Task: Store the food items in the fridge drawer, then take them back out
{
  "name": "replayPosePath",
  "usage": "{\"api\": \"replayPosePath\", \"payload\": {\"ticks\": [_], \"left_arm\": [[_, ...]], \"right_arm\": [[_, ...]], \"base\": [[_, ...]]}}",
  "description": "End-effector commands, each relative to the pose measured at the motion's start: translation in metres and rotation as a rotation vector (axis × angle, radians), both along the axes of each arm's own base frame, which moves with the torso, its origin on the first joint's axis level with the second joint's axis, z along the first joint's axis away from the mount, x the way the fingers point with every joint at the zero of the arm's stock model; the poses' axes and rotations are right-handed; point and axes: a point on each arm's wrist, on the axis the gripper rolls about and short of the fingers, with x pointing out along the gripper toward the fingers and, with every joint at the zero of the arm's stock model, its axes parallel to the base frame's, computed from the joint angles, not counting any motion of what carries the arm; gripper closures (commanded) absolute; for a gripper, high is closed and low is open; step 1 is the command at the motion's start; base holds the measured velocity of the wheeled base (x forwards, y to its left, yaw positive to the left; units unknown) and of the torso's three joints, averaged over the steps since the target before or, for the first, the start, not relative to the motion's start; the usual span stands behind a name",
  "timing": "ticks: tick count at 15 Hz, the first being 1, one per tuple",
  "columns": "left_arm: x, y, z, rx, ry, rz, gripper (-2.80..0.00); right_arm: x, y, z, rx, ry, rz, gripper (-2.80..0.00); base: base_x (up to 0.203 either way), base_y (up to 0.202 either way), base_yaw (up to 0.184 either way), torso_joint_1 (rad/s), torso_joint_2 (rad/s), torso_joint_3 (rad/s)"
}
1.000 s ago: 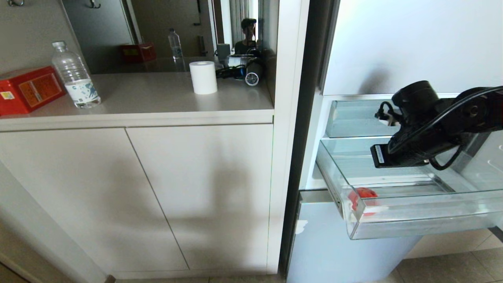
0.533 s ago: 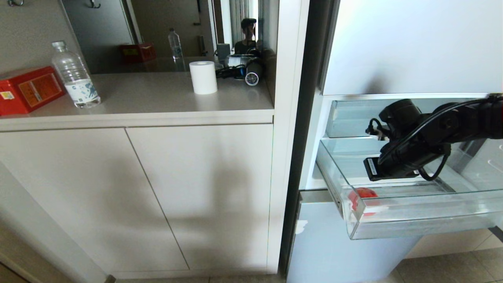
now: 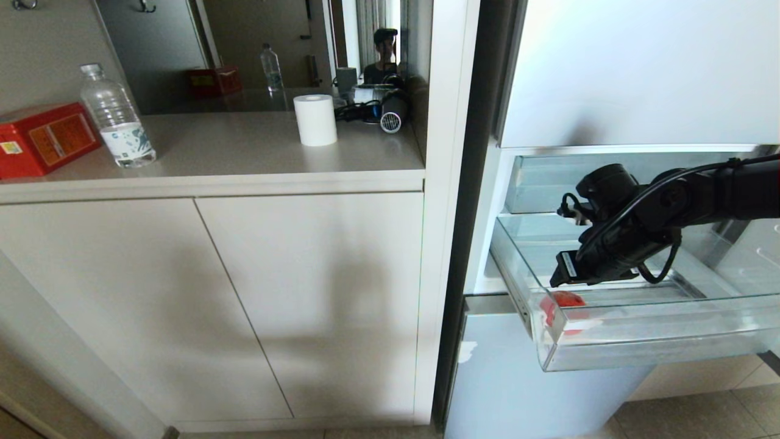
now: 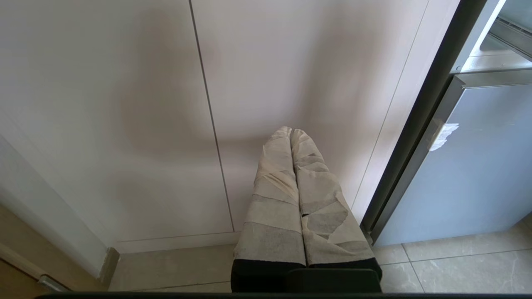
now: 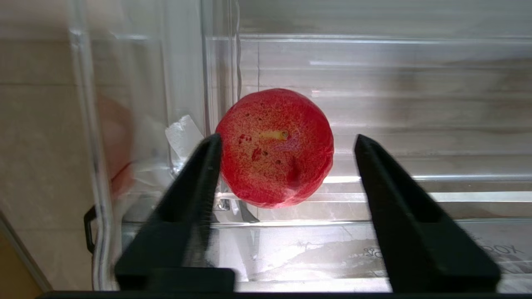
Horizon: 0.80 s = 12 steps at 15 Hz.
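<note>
While the red fruit (image 5: 275, 147) lies in the fridge drawer (image 3: 640, 347) corner | right gripper (image 5: 286, 143) fingers wide beside it | left gripper (image 4: 292, 133) pressed together.

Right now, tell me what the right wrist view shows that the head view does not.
Only the right wrist view: the right claw open, its fingers either side of the red fruit, and a yellowish stem mark on the fruit.

Only the head view: the counter with a water bottle, a red box and a paper roll.

Both: the fruit in a corner of the clear fridge drawer.
</note>
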Motion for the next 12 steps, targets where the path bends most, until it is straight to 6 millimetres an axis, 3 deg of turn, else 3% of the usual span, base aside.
{"api": "replayPosePath", "payload": {"ticks": [1,12], "left_arm": [[0.0,0.0,0.0,0.0,0.002,0.0,0.0],[0.0,0.0,0.0,0.0,0.002,0.001,0.0]], "right_arm": [[0.001,-0.001,-0.008,-0.014,0.041,0.014,-2.8],[0.01,-0.01,-0.026,0.04,0.16,0.051,-2.8]], "base": [[0.0,0.0,0.0,0.0,0.0,0.0],[0.0,0.0,0.0,0.0,0.0,0.0]]}}
